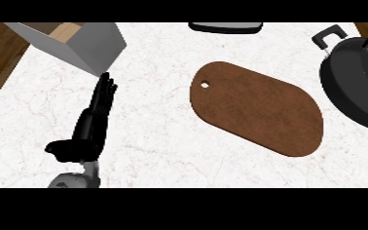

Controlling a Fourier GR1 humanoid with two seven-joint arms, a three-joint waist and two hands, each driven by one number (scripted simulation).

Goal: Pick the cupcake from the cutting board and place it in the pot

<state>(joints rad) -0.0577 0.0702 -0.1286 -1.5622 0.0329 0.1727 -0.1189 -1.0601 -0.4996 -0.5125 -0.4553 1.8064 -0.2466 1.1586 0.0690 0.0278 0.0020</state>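
The left hand [90, 122] rested at lower left, fingers straight, holding nothing. The board [255, 108] lay bare at center. The pot [348, 78] sat at right edge. Cupcake location: cannot tell.

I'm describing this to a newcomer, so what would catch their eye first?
The brown cutting board lies bare at centre right, no cupcake visible on it. The black pot is cut off by the right edge. The left hand rests open at lower left, fingers toward a grey box.
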